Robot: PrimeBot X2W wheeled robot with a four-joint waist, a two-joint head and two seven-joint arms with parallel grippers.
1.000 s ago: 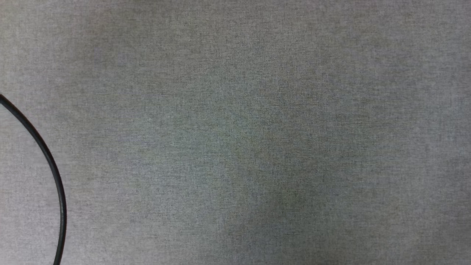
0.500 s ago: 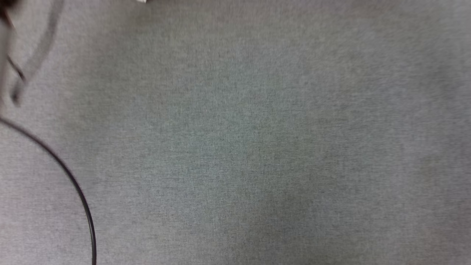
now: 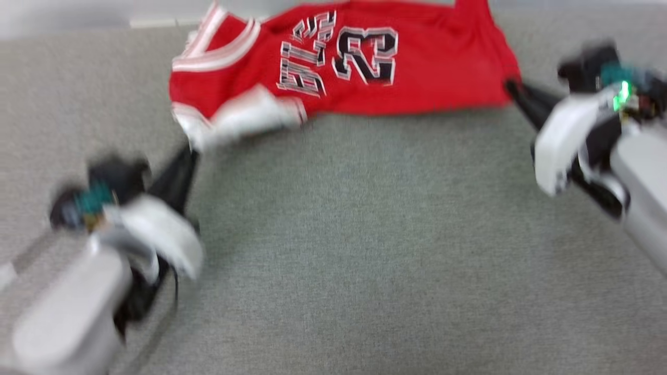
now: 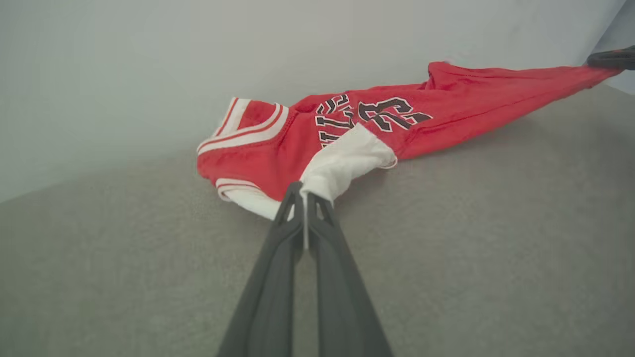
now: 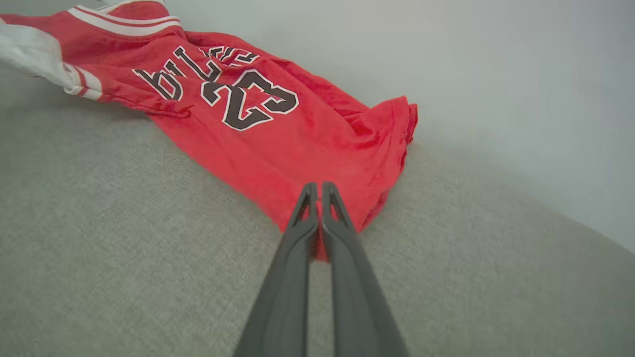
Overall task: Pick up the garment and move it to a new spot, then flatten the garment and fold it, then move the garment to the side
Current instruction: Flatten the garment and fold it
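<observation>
The garment (image 3: 365, 73), a red jersey with white sleeves, striped trim and a black 23, lies stretched sideways across the far part of the grey surface. My left gripper (image 3: 190, 151) is shut on its white sleeve, and the left wrist view shows the fingers pinching that sleeve of the garment (image 4: 342, 161) at my left gripper (image 4: 303, 193). My right gripper (image 3: 513, 88) is shut on the red hem at the other end; the right wrist view shows the red cloth of the garment (image 5: 258, 144) caught in my right gripper (image 5: 317, 191).
The grey fabric surface (image 3: 354, 250) spreads wide in front of the garment. A pale wall (image 4: 149, 59) rises just behind the garment, along the far edge.
The head camera has swung up: earlier it showed only grey surface and a black cable, now the garment and both grippers are in view, blurred by motion.
</observation>
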